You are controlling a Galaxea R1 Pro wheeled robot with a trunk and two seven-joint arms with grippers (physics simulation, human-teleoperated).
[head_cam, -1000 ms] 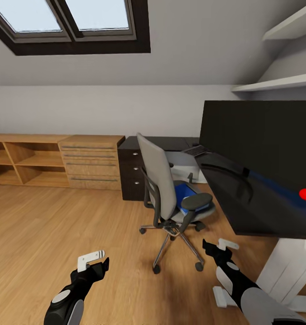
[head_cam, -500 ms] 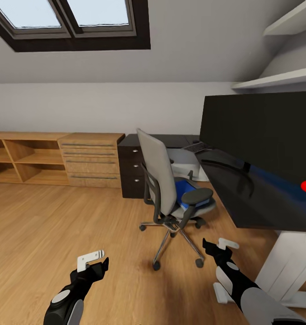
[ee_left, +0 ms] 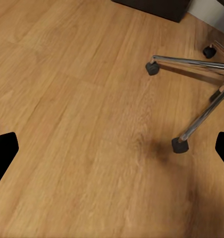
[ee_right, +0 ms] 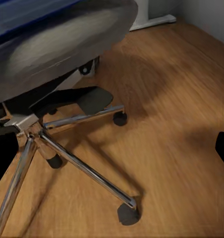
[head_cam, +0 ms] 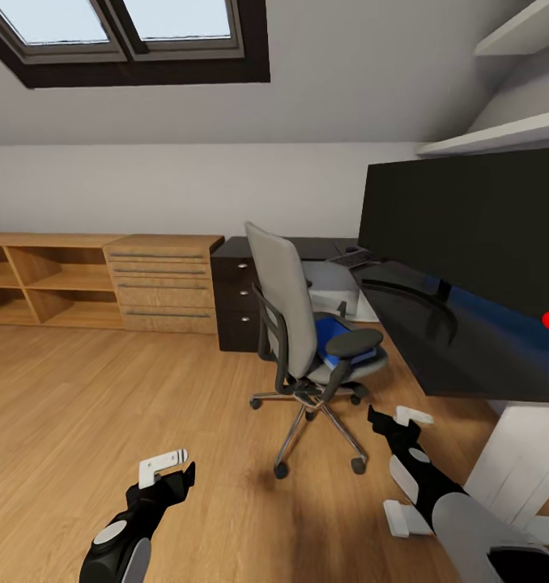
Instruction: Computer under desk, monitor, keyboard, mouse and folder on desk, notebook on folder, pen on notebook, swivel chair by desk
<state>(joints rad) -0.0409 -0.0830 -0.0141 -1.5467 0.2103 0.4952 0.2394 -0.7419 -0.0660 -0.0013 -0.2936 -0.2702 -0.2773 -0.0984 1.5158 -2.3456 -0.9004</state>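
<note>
Long black L-shaped desk (head_cam: 436, 340) runs along the right, white leg below; wide flat black monitor (head_cam: 469, 227) already stands on it, so that step looks met. Slim dark keyboard (head_cam: 350, 259) lies on the far desk section.

Grey upholstered swivel chair (head_cam: 295, 324) sits just off the desk edge, turned seat-inward. Bright blue flat folder (head_cam: 333, 340) lies on its seat, not yet moved.

Both arms low over the wooden floor (head_cam: 104, 405), likely carried clear for the approach. Left pincer (head_cam: 171, 470) and right pincer (head_cam: 392, 425): empty, spread wide.

Wrist views add the chrome star base (ee_right: 67, 148) and casters (ee_left: 180, 145) close up; head view alone shows desk and folder placement.
</note>
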